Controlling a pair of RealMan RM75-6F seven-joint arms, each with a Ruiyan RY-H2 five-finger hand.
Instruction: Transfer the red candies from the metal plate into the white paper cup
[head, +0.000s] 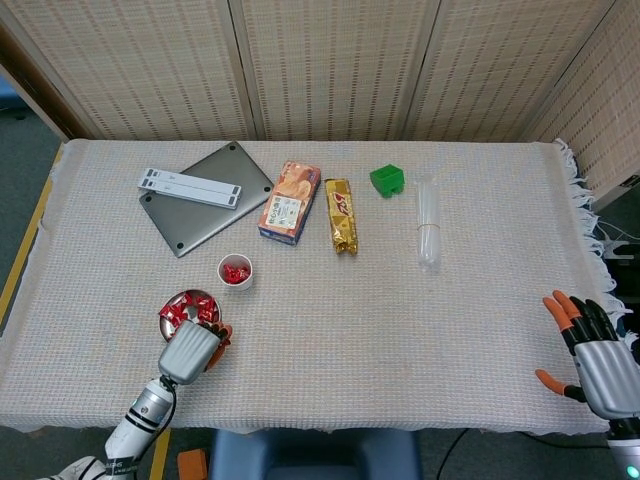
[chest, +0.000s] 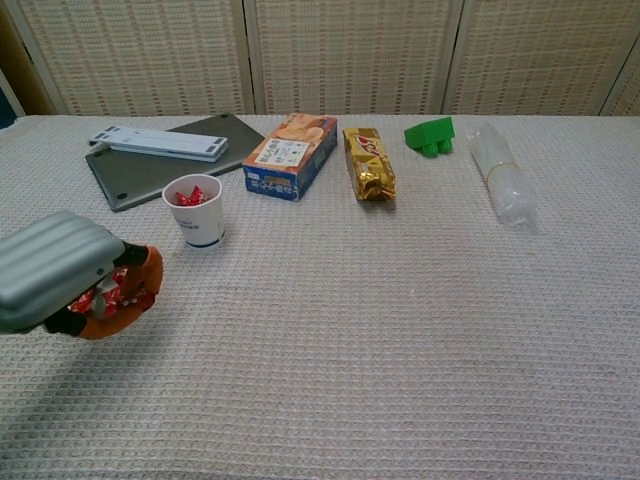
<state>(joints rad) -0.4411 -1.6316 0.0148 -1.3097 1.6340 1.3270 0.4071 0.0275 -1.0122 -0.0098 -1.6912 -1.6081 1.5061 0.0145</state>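
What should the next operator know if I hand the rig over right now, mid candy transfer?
Left hand: fingers closed on red candies, just off the metal plate.
Right hand: open, idle at the table's right edge, holding nothing.
White paper cup: upright just beyond the plate, some candies already inside.
Done: part of the transfer.
Left: drop this handful into the cup, then clear the candies remaining on the plate.

The left hand (chest: 60, 280) sits near the surface's (chest: 400, 330) left edge, fingers curled around red candies (chest: 105, 292). Just beyond stands the white paper cup (chest: 194, 210), more candies inside. The metal plate is hidden behind the hand.
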